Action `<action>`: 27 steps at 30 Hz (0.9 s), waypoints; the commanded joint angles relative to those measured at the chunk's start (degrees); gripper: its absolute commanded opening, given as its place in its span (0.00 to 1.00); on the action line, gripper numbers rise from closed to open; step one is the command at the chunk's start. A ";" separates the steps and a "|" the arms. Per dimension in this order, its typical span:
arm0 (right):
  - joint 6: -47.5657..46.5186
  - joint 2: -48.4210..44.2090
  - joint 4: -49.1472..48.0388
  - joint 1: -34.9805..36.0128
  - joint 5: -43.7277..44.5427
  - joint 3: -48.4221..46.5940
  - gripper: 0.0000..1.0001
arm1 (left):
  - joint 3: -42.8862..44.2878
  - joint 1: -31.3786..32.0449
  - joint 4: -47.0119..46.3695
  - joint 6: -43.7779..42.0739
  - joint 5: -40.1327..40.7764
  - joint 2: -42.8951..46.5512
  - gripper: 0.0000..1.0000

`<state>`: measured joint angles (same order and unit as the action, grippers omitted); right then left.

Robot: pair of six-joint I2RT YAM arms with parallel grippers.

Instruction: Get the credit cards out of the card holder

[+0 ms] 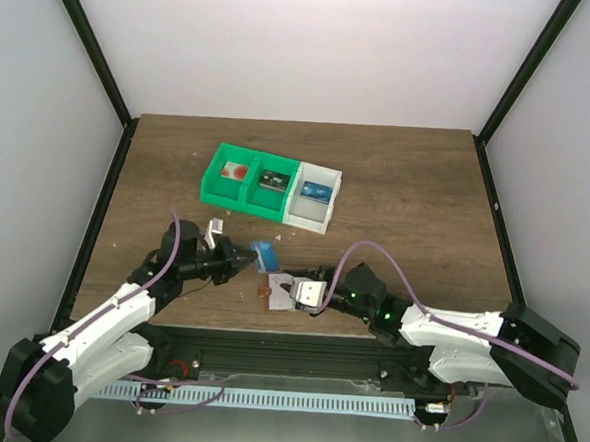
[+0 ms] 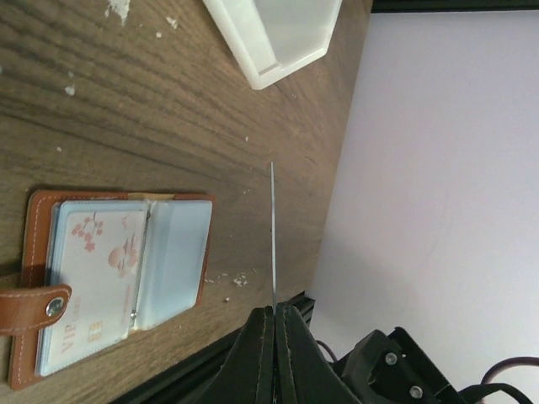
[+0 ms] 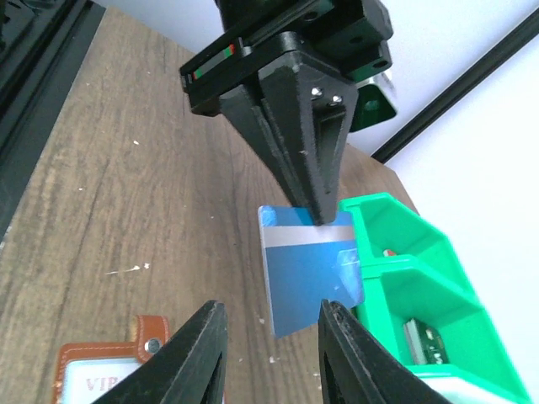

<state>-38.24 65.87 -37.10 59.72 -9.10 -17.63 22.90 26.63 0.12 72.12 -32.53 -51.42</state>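
Note:
The reddish-brown card holder (image 2: 118,282) lies open on the table, a pale whitish-pink card (image 2: 93,286) in its left grey-blue pocket. It also shows in the top view (image 1: 279,293) and at the bottom of the right wrist view (image 3: 114,366). My left gripper (image 1: 253,258) is shut on the blue card (image 3: 310,268), held above the table; in the left wrist view the card is edge-on (image 2: 274,240) between the fingers. My right gripper (image 1: 306,294) is open and empty above the card holder, its fingers (image 3: 195,353) apart, facing the blue card.
A green-and-white three-compartment bin (image 1: 269,186) with small items stands behind the card holder; its green end (image 3: 413,286) is behind and to the left of the blue card. Small white crumbs lie on the wooden table (image 1: 406,208).

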 commanded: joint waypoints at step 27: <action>-11.09 13.24 -3.80 1.62 3.79 -5.99 0.32 | -7.46 -0.20 -7.41 10.45 -4.49 2.41 0.00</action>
<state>-48.38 78.26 -38.24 60.66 -6.35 -22.11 16.21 26.65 -4.62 81.10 -35.38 -48.64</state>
